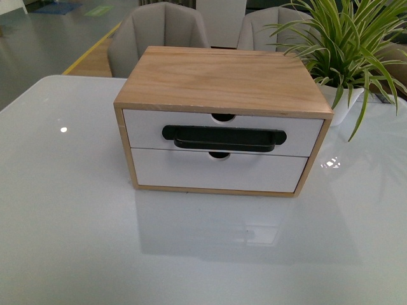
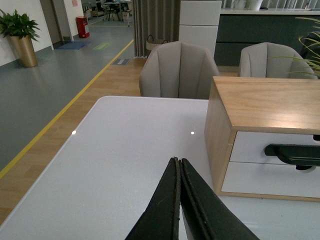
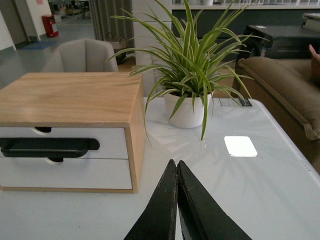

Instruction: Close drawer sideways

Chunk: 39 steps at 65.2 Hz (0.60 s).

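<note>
The drawer (image 1: 143, 130) is the upper one in a light-wood cabinet (image 1: 222, 79) standing mid-table. It has a white front, a long black bar handle (image 1: 222, 138) and a semicircular notch in its top edge. Its front looks level with the cabinet's front. It also shows in the left wrist view (image 2: 250, 147) and the right wrist view (image 3: 112, 142). My left gripper (image 2: 178, 161) is shut and empty over the table, to the cabinet's left. My right gripper (image 3: 175, 162) is shut and empty, to the cabinet's right. Neither gripper shows in the front view.
A plain white lower drawer (image 1: 191, 168) sits under the handled one. A spider plant in a white pot (image 1: 343, 101) stands right of the cabinet, at the back. Grey chairs (image 1: 159, 32) stand behind the glossy white table (image 1: 63, 222).
</note>
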Each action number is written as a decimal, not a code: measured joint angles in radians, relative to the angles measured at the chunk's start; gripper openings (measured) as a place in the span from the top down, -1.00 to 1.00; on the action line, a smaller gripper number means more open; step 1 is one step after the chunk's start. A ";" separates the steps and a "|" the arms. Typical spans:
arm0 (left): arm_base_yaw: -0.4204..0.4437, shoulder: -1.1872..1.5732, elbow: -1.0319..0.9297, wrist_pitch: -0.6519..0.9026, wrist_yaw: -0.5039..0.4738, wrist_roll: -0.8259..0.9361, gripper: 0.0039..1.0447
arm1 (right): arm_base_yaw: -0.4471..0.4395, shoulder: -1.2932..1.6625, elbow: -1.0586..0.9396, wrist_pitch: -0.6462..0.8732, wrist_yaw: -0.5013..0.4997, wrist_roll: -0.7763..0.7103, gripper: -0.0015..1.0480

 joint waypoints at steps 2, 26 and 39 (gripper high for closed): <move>0.000 -0.021 0.000 -0.019 0.000 0.000 0.97 | 0.000 -0.018 0.000 -0.017 0.000 0.000 0.96; 0.000 -0.188 0.000 -0.184 0.000 0.000 0.97 | 0.000 -0.156 0.000 -0.156 0.000 0.000 0.96; 0.000 -0.260 0.000 -0.260 0.000 0.000 0.97 | 0.000 -0.333 0.000 -0.339 0.000 0.000 0.96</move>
